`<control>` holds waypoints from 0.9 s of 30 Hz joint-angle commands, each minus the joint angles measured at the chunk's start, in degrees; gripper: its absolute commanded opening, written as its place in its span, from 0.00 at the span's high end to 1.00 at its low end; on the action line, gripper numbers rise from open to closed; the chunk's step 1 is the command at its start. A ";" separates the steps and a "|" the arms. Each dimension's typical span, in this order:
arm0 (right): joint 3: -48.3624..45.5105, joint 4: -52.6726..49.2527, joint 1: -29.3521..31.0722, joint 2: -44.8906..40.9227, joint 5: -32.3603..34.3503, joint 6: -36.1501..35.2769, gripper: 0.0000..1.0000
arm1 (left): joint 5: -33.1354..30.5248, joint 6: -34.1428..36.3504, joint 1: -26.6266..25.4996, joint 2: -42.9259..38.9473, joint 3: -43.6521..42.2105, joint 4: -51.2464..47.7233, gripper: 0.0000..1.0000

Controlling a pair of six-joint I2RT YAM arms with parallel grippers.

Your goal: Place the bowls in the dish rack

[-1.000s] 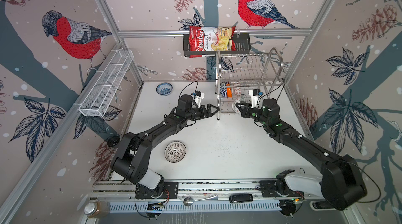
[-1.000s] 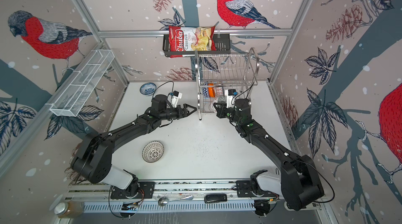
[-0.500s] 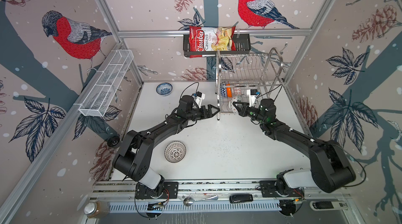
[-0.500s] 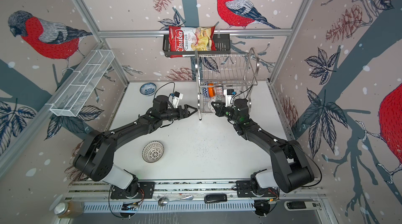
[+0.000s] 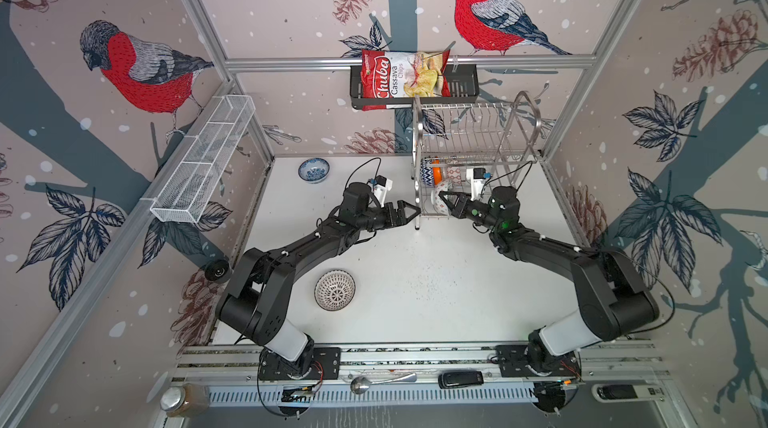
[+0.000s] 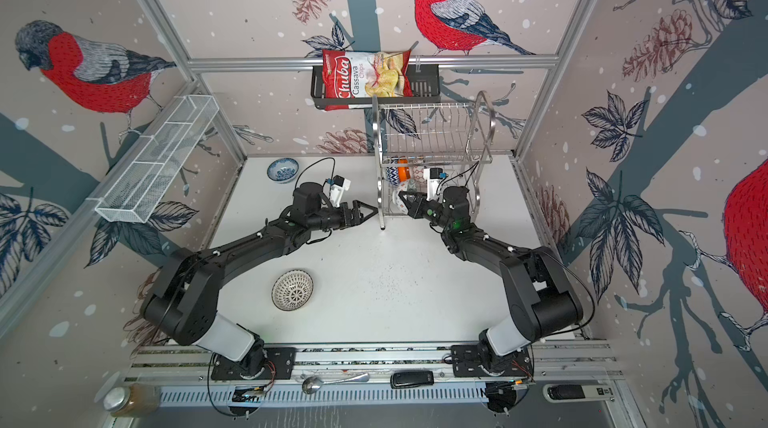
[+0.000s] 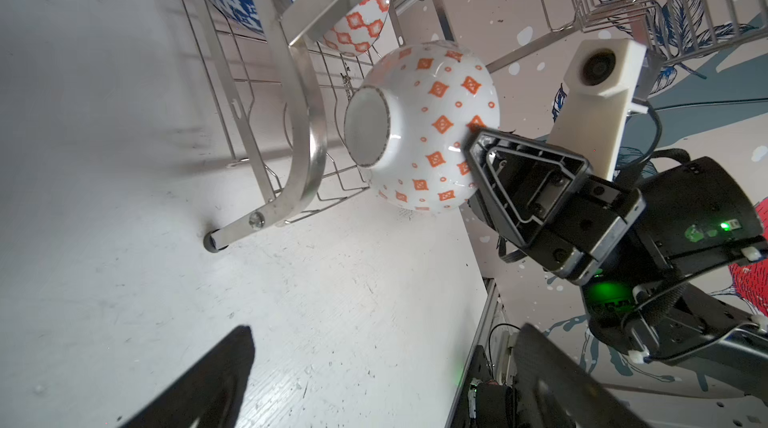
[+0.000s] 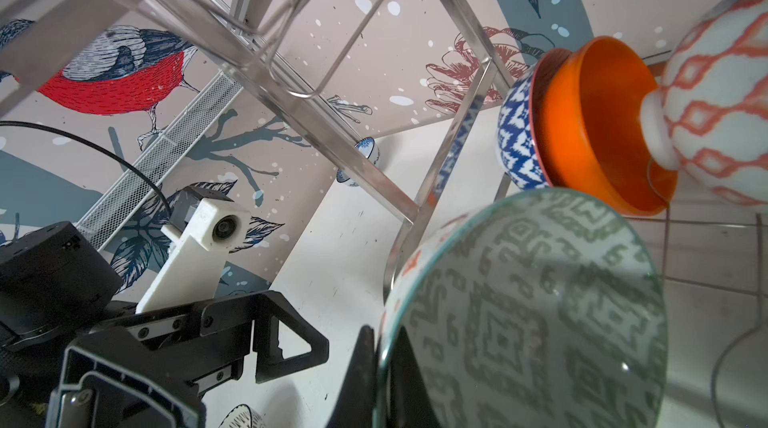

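Right wrist view: pinched hard on the rim of the grey-green geometric bowl (image 8: 528,313) with the right gripper (image 8: 384,363), bowl tipped on edge at the lower shelf of the dish rack (image 7: 309,143); could not tell if seated. Hung the left gripper (image 5: 407,214) spread wide, empty, just beside the rack's front leg. Racked already, on edge: blue triangle-patterned bowl (image 8: 513,143), plain orange bowl (image 8: 594,122), orange-lattice bowl (image 8: 719,114). Left on the table (image 5: 436,280): blue-floral bowl (image 5: 313,169), black-dotted bowl (image 5: 334,290). Looked past halfway. Glossy glazed rounds; thin bright steel wire, curved tube.

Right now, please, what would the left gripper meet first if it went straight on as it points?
Probably the rack's near side frame, just ahead of the left gripper, before the held bowl behind it; depth is unclear.
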 commanded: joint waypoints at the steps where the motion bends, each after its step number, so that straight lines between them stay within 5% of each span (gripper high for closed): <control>1: 1.00 7.03 0.02 1.45 -2.23 1.42 1.00 | -0.14 1.13 -0.20 -0.48 0.42 0.62 0.02; 27: 5.16 20.76 -1.56 15.29 -10.01 10.02 0.99 | -0.86 2.28 -0.20 0.07 1.41 -0.87 0.02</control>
